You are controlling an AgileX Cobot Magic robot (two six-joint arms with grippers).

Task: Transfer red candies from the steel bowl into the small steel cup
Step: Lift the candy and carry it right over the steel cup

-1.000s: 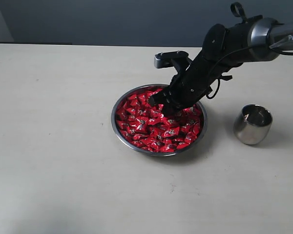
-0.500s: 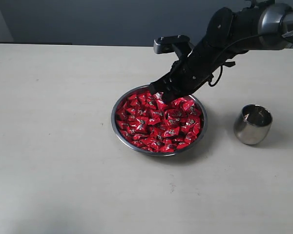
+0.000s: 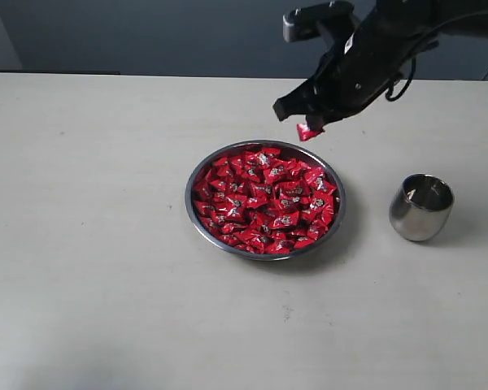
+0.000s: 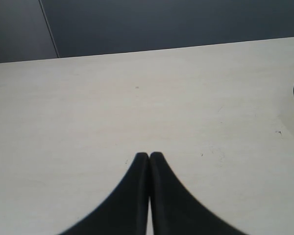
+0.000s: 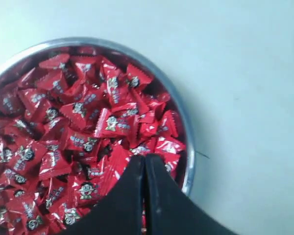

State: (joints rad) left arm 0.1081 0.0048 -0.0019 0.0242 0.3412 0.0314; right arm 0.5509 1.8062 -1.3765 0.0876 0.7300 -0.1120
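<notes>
Above the far rim of the steel bowl (image 3: 188, 199), the right gripper (image 3: 303, 122) hangs in the air — its fingers are pinched tight on one red candy (image 3: 309, 132). The other red candies (image 3: 264, 199) fill the bowl. The small steel cup (image 3: 421, 208) stands on the table (image 3: 89, 244) to the right of the bowl, apart from it. The left gripper (image 4: 149, 157) is over plain table — fingers pressed together, holding nothing.

1. The right gripper (image 3: 302, 119) was down low in the steel bowl (image 3: 188, 195). Now it is up high, above the bowl's far edge.
2. It now pinches one red candy (image 3: 308, 131), lifted out of the bowl.
</notes>
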